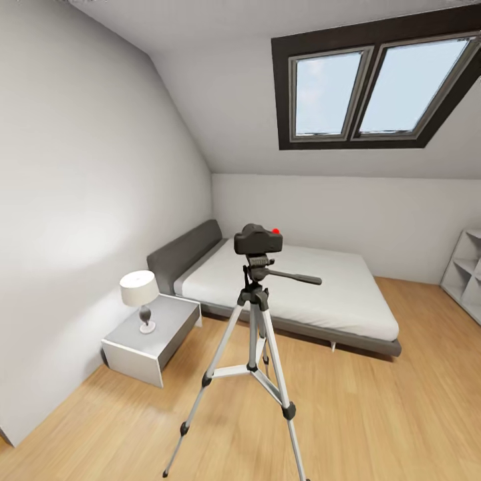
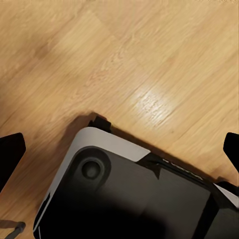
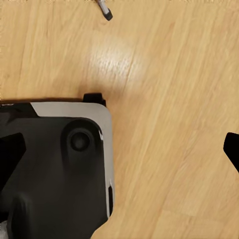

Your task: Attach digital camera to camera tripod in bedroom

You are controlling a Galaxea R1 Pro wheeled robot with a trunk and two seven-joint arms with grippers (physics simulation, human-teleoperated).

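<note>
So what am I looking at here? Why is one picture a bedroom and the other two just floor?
The pictures come from a robot's three cameras. One sits on its head and sees the bedroom: a digital camera sitting on top of a camera tripod, with a bed and a lamp on a bedside table behind. The other two cameras sit on its arms and look down at the wood floor and the robot's own base. The dark tips at the picture edges are its jaws, spread open and holding nothing.
</note>
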